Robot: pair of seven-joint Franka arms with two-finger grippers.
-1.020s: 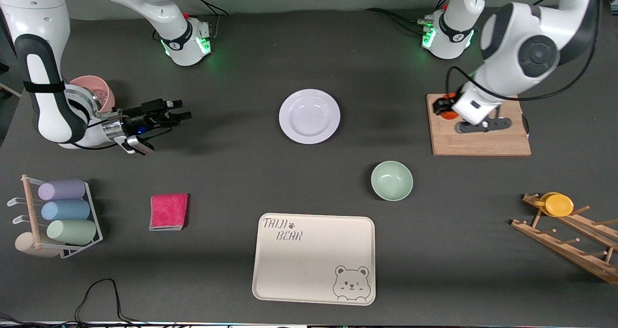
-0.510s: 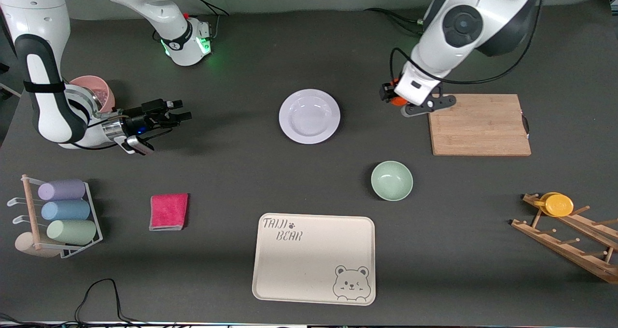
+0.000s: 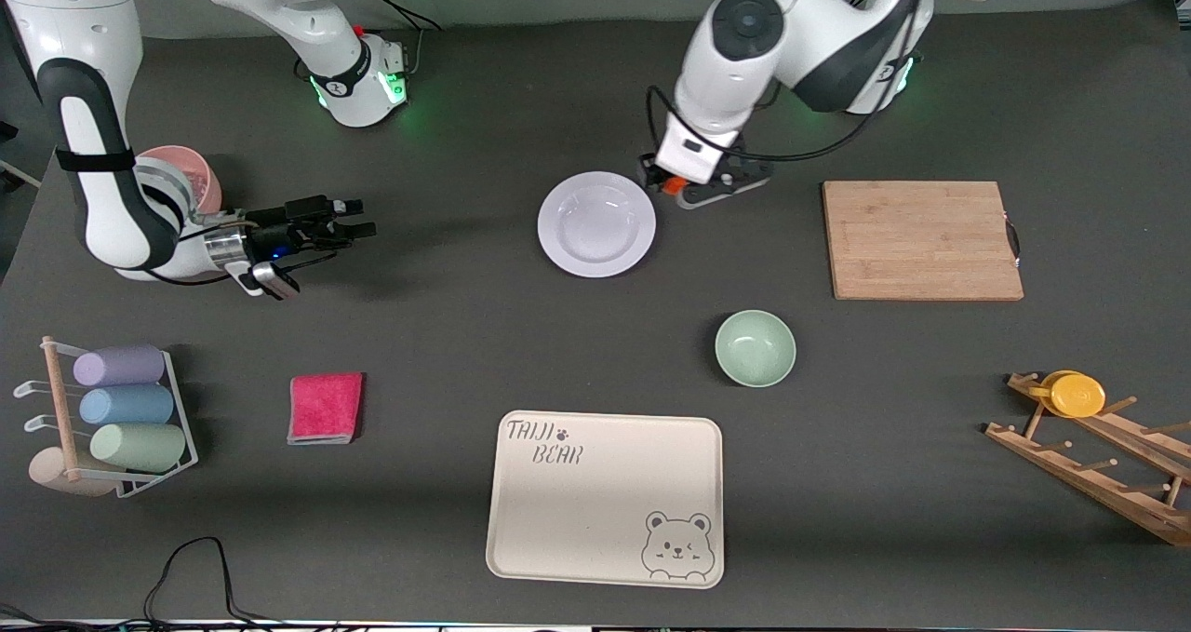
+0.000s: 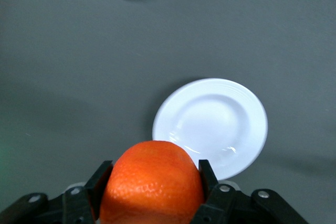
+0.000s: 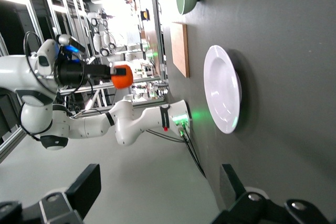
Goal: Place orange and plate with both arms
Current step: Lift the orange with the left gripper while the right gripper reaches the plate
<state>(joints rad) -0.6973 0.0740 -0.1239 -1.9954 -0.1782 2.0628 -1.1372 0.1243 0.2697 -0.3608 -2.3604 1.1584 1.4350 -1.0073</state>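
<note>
You are carrying the orange [image 4: 152,184], clamped in the left pincer [image 3: 672,185], beside the plate [image 3: 596,223] mid-worktop, unplaced, while the right pincer [image 3: 346,225] is waiting spread wide near the right arm's edge.

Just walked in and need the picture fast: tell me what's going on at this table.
The left gripper is shut on the orange and holds it in the air just beside the white plate, at the edge toward the left arm's end. The plate sits empty on the table. The right gripper waits open above the table near the pink cup.
</note>
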